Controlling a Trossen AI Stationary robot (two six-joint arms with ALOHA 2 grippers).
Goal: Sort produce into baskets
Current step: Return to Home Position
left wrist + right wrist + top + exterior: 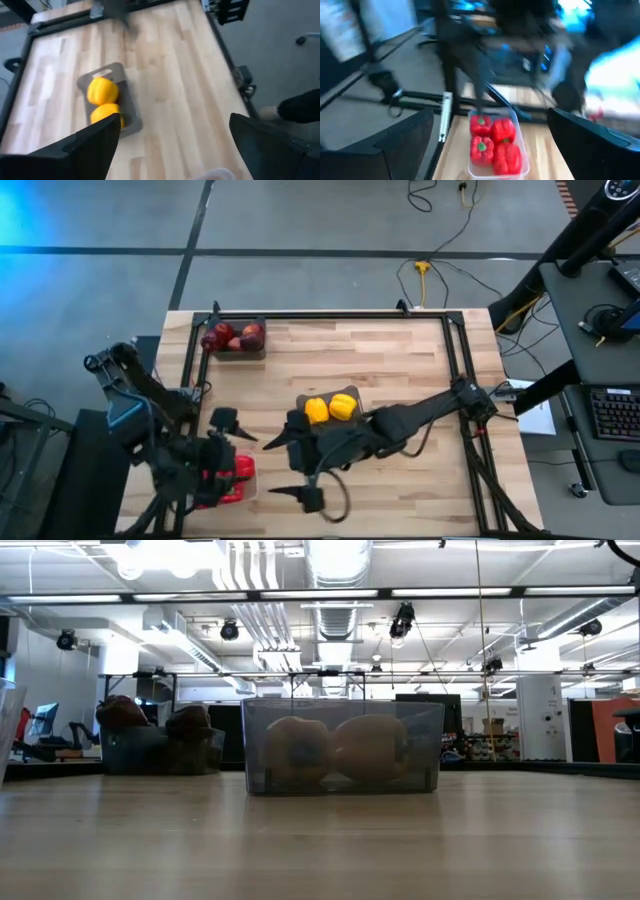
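Observation:
Two yellow bell peppers (330, 408) lie in a dark grey basket (350, 392) at mid-table; they also show in the low view (340, 752) and the left wrist view (102, 100). Several red bell peppers (495, 142) fill a clear basket (246, 480) near the front left. Red apples (232, 337) lie in a dark grey basket (250, 352) at the far left. My left gripper (232, 452) hovers open and empty above the clear basket. My right gripper (292, 464) hovers open and empty just right of it, near the yellow peppers' basket.
A black frame (455, 350) runs along the table's far, left and right edges. Bare wood lies to the right of the yellow peppers' basket (410, 360). Neither gripper shows in the low view.

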